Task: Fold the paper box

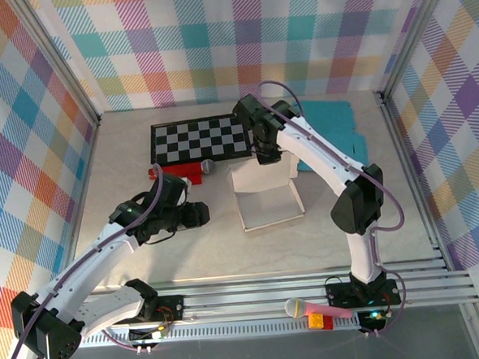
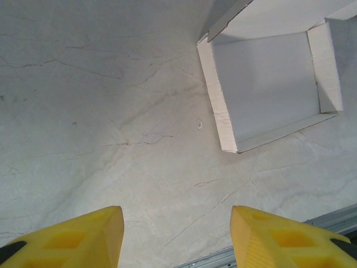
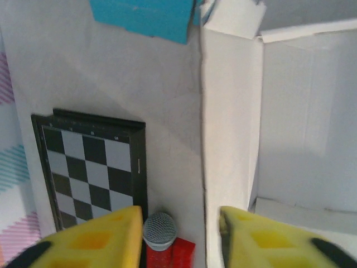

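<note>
Paper box: white, noted near the middle of the table, just in front of the right end of the chessboard and left of the teal sheet. A shallow open tray is formed by low side walls; the far panel is seen standing upright.

Right gripper: positioned over the far panel. In the right wrist view the yellow jaws are seen parted, with the box's upright left wall running down toward the right-hand jaw; no grip on it can be made out. A grey microphone head and a red block are seen on the table between the jaws, beside the chessboard edge.

Left gripper: located to the left of the box, apart from it. In the left wrist view the jaws are seen spread over bare table, nothing between them; the box lies at upper right.

A second microphone is noted on the front rail.
</note>
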`<control>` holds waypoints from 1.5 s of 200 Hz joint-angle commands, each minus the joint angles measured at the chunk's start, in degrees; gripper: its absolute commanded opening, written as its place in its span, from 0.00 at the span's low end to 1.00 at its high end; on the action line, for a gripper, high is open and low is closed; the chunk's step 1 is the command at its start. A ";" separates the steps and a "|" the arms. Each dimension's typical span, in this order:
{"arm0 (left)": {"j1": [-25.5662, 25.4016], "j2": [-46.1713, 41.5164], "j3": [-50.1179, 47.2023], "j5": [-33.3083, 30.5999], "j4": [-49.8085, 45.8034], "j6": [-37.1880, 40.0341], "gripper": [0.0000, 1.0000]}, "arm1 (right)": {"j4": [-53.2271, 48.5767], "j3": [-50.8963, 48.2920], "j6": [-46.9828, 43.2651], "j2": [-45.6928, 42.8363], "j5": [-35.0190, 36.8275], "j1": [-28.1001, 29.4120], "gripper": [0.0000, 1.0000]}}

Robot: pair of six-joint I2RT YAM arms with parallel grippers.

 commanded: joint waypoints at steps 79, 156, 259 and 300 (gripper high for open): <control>0.22 13.19 10.46 -4.01 3.93 8.41 0.58 | 42.65 -40.22 -92.14 -38.48 -29.03 -15.05 0.67; -0.24 25.06 15.68 -1.29 13.39 12.71 0.58 | 46.28 -59.71 -115.18 -43.18 -51.15 -34.08 0.58; -0.34 34.22 19.04 -4.31 18.47 12.57 0.52 | 51.26 -57.99 -125.96 -26.98 -57.61 -33.95 0.63; -0.32 36.35 20.62 -4.18 18.12 13.52 0.49 | 49.90 -54.25 -127.43 -23.30 -58.83 -33.37 0.61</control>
